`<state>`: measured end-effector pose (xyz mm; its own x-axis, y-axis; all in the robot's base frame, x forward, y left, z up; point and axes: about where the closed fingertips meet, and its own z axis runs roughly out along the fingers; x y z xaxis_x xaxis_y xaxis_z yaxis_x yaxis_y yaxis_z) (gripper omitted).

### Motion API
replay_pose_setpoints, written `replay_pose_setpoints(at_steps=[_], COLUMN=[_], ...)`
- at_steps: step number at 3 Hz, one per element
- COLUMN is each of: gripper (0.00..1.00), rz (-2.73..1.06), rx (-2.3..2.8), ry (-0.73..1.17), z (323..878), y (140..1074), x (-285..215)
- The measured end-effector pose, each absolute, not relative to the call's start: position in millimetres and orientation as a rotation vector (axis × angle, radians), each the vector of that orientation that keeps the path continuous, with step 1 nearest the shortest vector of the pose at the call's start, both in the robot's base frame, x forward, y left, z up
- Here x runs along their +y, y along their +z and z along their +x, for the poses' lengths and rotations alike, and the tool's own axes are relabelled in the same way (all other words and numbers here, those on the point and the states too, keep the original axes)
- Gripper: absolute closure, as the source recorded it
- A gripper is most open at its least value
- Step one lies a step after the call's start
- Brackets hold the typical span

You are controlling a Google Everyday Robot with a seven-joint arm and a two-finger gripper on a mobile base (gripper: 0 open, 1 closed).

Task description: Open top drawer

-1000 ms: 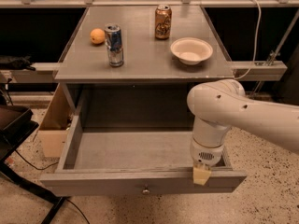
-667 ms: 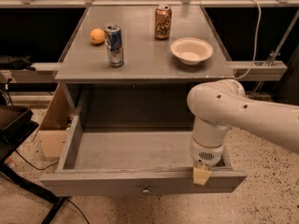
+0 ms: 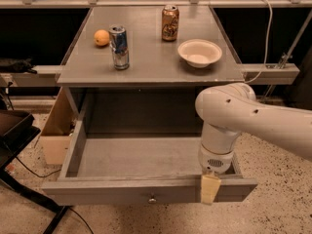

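Grey all over, the top drawer (image 3: 131, 157) stands wide open, reaching far out from under the counter (image 3: 151, 69). Its box interior faces the camera, and its front panel runs along the bottom of the picture. One small round metal knob (image 3: 152, 198) sits at the middle of that panel.

The gripper (image 3: 209, 189) is at the drawer's front edge, to the right of the knob. Its tan tip hangs over the top of the front panel and lies against the outer face. Only that one tan piece shows, but the gripper is spread, not pinching the panel. Above it the white arm (image 3: 253, 116) comes in from the right edge, bends at a rounded joint and drops straight down toward the drawer's front right part.

Four things stand apart from one another on the counter. An orange (image 3: 101, 37) lies at the back left. A blue and silver can (image 3: 119, 47) stands upright just to the right of the orange and nearer the camera. A brown can (image 3: 169, 23) stands upright at the back middle. A pale bowl (image 3: 200, 52) sits toward the right.

A cardboard box (image 3: 56, 126) rests on the speckled floor (image 3: 278, 199), just beside the drawer's left wall. A dark stand (image 3: 14, 130) fills the left edge. A white cable (image 3: 268, 28) hangs beside the counter at the upper right.
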<state>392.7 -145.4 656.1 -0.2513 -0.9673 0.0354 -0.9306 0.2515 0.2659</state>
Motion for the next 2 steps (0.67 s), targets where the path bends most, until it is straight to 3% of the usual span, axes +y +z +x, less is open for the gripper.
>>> replay_pose_setpoints(at_steps=[1, 2], gripper=[0.00, 0.00], rz=[1.790, 1.804], rx=[-2.327, -2.339], ry=[-0.283, -0.230], z=[393, 392], y=[656, 680], x=[-145, -145])
